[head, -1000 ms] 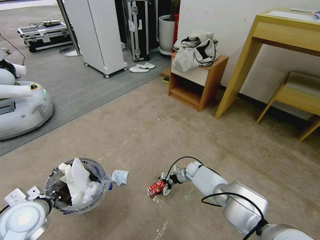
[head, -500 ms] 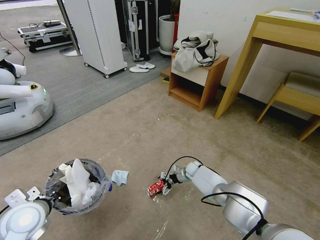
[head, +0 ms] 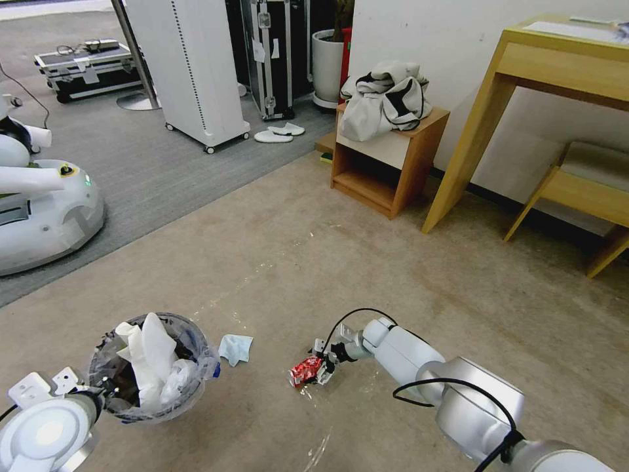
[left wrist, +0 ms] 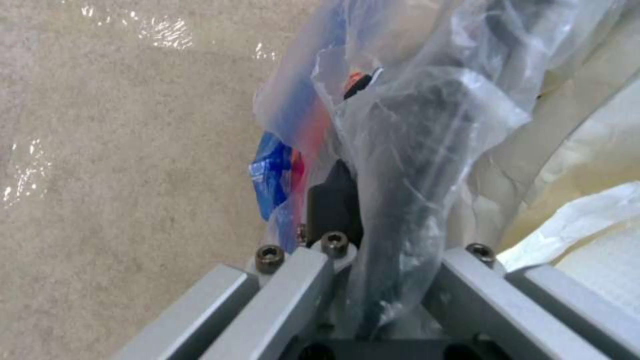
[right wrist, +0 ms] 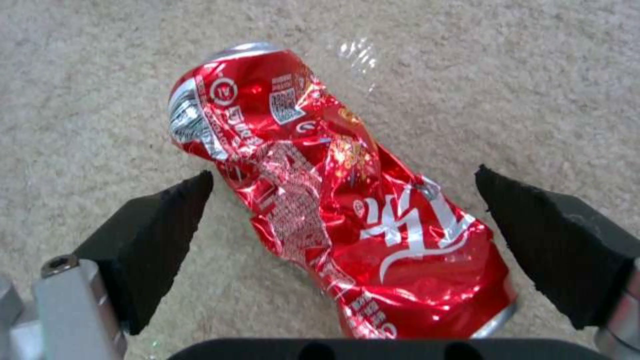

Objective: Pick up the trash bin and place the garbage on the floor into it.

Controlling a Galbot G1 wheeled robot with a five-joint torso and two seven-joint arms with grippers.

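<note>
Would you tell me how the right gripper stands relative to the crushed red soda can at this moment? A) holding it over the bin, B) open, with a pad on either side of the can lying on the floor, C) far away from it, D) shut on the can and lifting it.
B: in the right wrist view the right gripper is open, its black pads flanking the crushed soda can, which lies on the carpet.

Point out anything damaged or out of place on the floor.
The red soda can is crushed and lies on its side between the open right tool's pads. A light-blue cloth lies loose beside the trash bin, which the left tool grips.
</note>
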